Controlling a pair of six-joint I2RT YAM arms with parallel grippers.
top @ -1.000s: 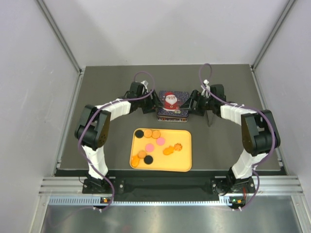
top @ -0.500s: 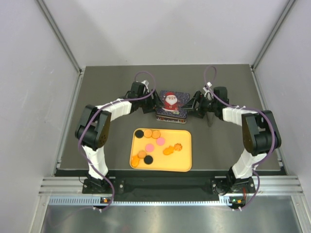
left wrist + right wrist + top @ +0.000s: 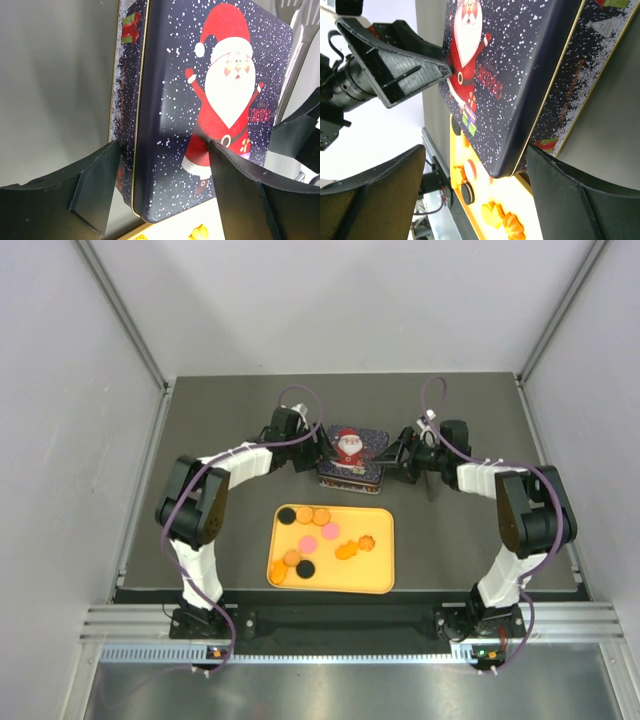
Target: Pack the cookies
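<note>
The cookies point(image 3: 305, 540), several small rounds in orange, pink and black, lie loose on a yellow tray point(image 3: 380, 575). They also show in the right wrist view point(image 3: 505, 220). A dark blue Santa tin point(image 3: 350, 452) stands just behind the tray, lid on. My left gripper point(image 3: 318, 453) is at the tin's left end, and its jaws stand wide open point(image 3: 165, 150) astride the tin's left near edge point(image 3: 140, 150). My right gripper point(image 3: 390, 455) is at the tin's right end, also wide open point(image 3: 475, 155), with one finger point(image 3: 570, 200) beside the tin's side wall point(image 3: 570, 105).
The tray's back edge lies close to the tin's front wall. The dark table point(image 3: 460, 540) ends at grey walls on three sides. The opposite arm's finger point(image 3: 400, 75) reaches over the lid.
The tin has shifted a little back and to the left. Both grippers have barely moved and stay at its two ends. The cookies and tray have not moved.
</note>
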